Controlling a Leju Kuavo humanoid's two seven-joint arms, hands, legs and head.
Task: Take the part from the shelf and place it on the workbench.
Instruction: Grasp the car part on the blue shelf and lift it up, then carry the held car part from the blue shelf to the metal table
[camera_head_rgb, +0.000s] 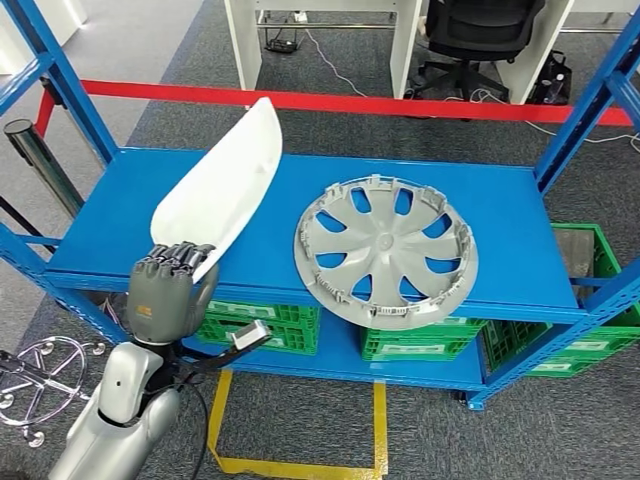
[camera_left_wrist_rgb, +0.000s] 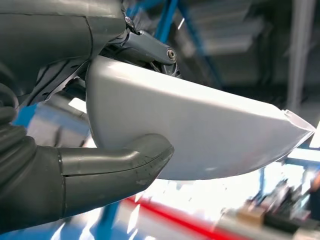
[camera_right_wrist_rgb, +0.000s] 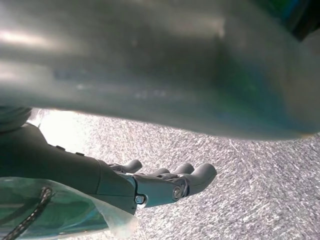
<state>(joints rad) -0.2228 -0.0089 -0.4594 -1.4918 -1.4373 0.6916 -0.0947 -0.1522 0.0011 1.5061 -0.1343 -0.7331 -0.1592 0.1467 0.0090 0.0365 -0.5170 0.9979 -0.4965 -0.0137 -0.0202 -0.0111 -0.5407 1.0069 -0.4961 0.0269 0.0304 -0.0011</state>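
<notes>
Clearly the left hand (camera_head_rgb: 167, 290) grips the near end of the white curved plastic shell part (camera_head_rgb: 224, 185), holding it tilted above the left side of the blue metal shelf (camera_head_rgb: 521, 220). Beside it lies a grey round wheel cover (camera_head_rgb: 386, 250). Over grey carpet, the right hand (camera_right_wrist_rgb: 166, 182) holds nothing, fingers extended

The part (camera_head_rgb: 219, 185), a smooth white curved shell tapering to a point, is held by its lower end in the left hand (camera_head_rgb: 167, 290), tilted up above the left of the blue shelf (camera_head_rgb: 498, 215).
</notes>
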